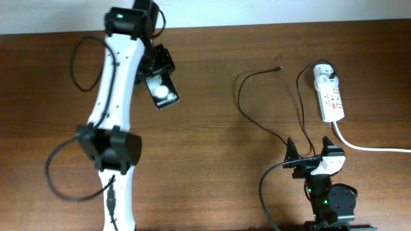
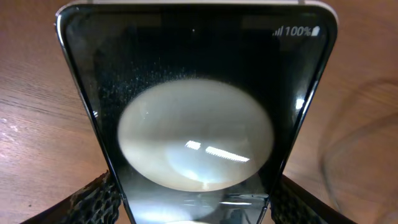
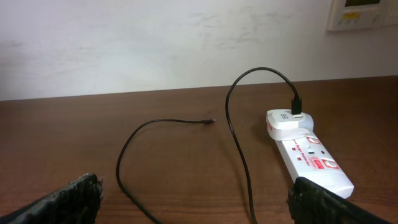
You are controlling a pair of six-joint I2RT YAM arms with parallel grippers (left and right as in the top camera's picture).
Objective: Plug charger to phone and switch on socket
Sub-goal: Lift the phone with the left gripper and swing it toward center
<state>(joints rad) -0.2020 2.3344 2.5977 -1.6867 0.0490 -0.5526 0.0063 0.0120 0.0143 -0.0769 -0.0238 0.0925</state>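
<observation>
The phone [image 1: 164,93] is a small black slab with a bright round reflection, held above the table's back left. My left gripper [image 1: 156,76] is shut on its far end. In the left wrist view the phone [image 2: 196,81] fills the frame, with a finger pressed against each side edge at my left gripper [image 2: 196,202]. The charger cable [image 1: 257,122] loops across the table. Its free tip [image 1: 278,67] lies on the wood, and its white adapter [image 1: 324,74] sits in the socket strip [image 1: 332,102]. My right gripper [image 1: 313,155] is open and empty, well short of the cable tip [image 3: 211,121] and the strip [image 3: 314,162].
The thick white cord [image 1: 372,147] runs from the strip's near end off to the right. My left arm [image 1: 112,115] lies along the left side of the table, with black robot cables looping beside it. A wall stands behind the table.
</observation>
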